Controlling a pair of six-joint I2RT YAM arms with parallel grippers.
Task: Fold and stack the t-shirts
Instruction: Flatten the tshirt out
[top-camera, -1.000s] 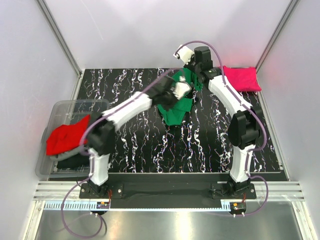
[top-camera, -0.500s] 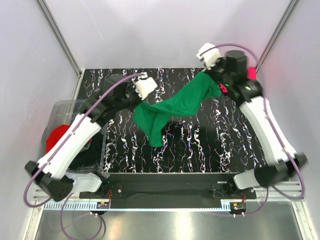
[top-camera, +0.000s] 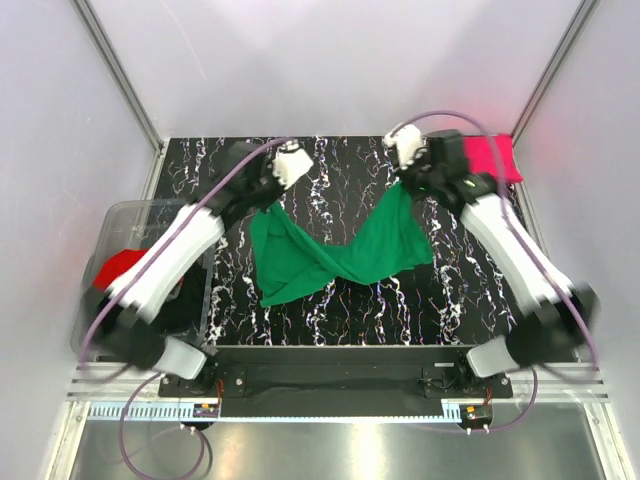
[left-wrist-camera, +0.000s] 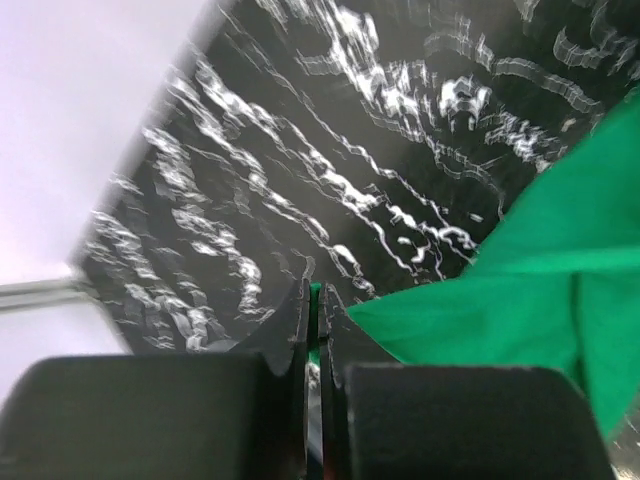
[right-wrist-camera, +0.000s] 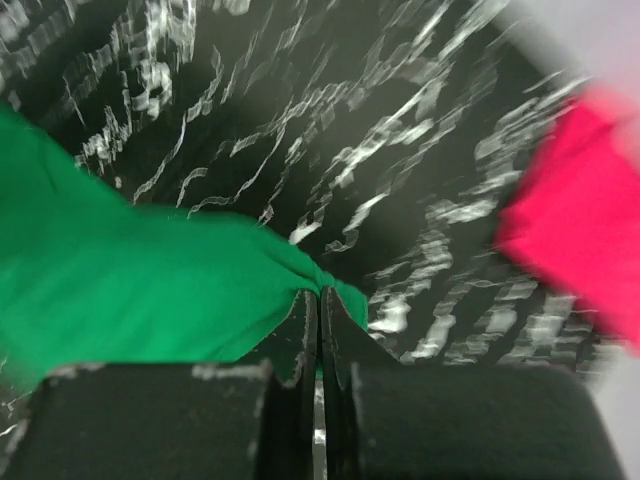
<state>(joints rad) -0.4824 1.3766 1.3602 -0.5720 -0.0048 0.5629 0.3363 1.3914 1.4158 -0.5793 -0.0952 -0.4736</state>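
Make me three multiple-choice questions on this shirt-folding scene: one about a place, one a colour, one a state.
1. Where does the pink t-shirt lie? A near left corner; B far right corner of the table; C the middle.
2. What colour is the t-shirt stretched across the middle? A red; B grey; C green.
3. How are the two tools? A both shut on cloth; B both open; C one open, one shut.
Answers: B, it lies at that corner; C, the green t-shirt spans the middle; A, the left tool and right tool each pinch its edge.
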